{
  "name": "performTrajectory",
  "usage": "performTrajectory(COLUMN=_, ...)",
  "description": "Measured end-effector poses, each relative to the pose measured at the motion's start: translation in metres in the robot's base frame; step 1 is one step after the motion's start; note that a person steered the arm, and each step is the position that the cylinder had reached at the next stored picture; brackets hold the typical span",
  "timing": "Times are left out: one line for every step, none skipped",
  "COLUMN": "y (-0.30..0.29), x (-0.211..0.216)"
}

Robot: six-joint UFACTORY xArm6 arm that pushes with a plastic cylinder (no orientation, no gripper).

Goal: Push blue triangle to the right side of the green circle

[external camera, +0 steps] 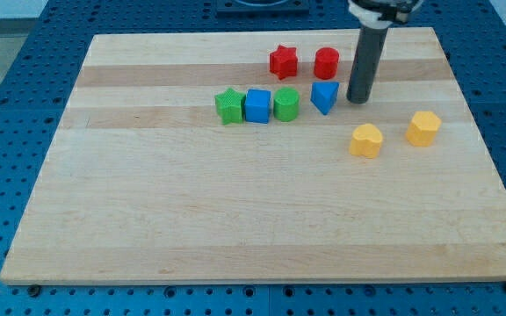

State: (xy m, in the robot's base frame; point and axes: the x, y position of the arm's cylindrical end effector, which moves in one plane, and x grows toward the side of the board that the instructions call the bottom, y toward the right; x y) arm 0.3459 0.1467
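The blue triangle [324, 96] lies on the wooden board [235, 211], just to the right of the green circle [286, 104], with a small gap between them. My tip [359, 100] stands on the board just to the right of the blue triangle, a small gap apart from it. The rod rises from it to the view's top edge.
A blue cube [257, 105] and a green star [228, 105] sit in a row left of the green circle. A red star [283, 61] and a red cylinder [326, 63] lie above. Two yellow blocks [366, 140] [423, 128] lie at lower right.
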Motion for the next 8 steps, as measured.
performTrajectory(y=0.009, x=-0.023)
performTrajectory(y=0.007, x=-0.024)
performTrajectory(y=-0.001, x=-0.02)
performTrajectory(y=-0.012, x=-0.017)
performTrajectory(y=-0.026, x=-0.014)
performTrajectory(y=-0.039, x=-0.006)
performTrajectory(y=-0.05, x=0.0)
performTrajectory(y=-0.064, x=0.003)
